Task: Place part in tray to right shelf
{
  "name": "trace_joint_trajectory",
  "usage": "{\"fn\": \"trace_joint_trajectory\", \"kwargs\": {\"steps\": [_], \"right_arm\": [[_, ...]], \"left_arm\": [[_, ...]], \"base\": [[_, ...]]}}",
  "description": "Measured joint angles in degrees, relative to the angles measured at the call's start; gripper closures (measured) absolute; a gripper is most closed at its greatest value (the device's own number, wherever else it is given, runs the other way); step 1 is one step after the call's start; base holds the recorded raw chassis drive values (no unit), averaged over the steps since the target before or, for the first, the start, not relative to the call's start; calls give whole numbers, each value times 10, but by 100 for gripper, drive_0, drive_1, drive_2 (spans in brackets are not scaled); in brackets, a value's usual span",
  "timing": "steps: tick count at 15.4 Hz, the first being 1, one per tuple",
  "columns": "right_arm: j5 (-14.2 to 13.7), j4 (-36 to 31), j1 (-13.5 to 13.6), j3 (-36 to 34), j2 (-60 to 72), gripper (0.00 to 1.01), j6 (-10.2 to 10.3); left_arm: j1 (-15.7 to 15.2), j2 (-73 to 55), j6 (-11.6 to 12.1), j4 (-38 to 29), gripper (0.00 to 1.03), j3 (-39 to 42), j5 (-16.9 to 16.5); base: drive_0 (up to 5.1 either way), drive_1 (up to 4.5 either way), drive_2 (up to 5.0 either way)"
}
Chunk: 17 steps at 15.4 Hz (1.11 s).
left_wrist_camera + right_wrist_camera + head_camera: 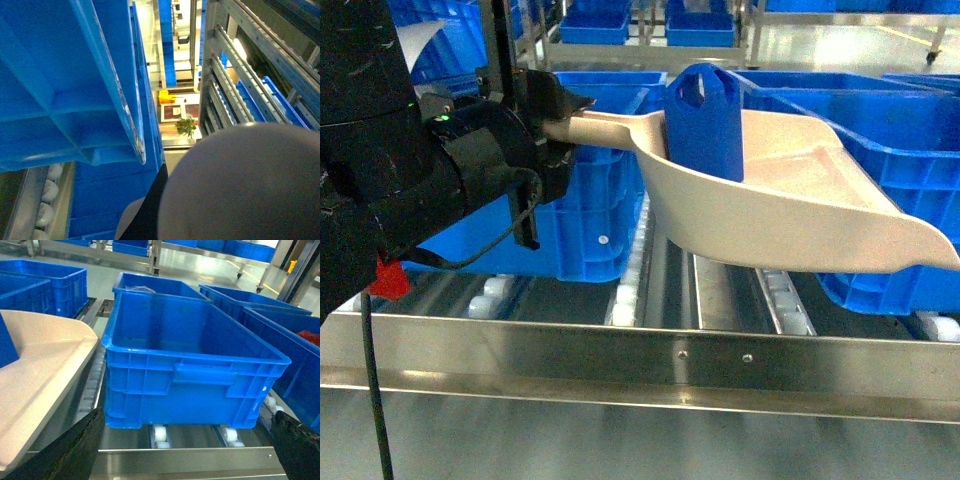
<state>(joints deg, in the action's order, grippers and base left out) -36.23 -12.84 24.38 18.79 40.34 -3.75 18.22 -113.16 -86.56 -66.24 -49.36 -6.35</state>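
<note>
Right shelf [650, 355]: silver flow rack, its flat steel front rail running across the near edge, white rollers showing behind it. Blue crates [190, 365]: sitting on the rollers behind the rail, one to each side of the tray. Tray [790, 200]: beige scoop, hanging above the rail and over the roller tracks, lip pointing toward the right-hand crate, handle reaching back to the left. Left gripper [560, 125]: clamping the tray's handle end, holding the scoop aloft above the rail. Part [705, 120]: bright-blue block, standing upright inside the tray's bowl, well above the rail. Right gripper [185, 450]: hovering before the rail with dark fingers spread wide, gripping nothing.
</note>
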Motion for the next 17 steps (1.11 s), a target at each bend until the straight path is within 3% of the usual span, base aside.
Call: {"fn": "trace_joint_trajectory", "kwargs": {"steps": [17], "right_arm": [[0, 0, 0, 0, 0, 3, 0]], "left_arm": [[0, 0, 0, 0, 89, 0, 0]], "base": [[0, 0, 0]]}}
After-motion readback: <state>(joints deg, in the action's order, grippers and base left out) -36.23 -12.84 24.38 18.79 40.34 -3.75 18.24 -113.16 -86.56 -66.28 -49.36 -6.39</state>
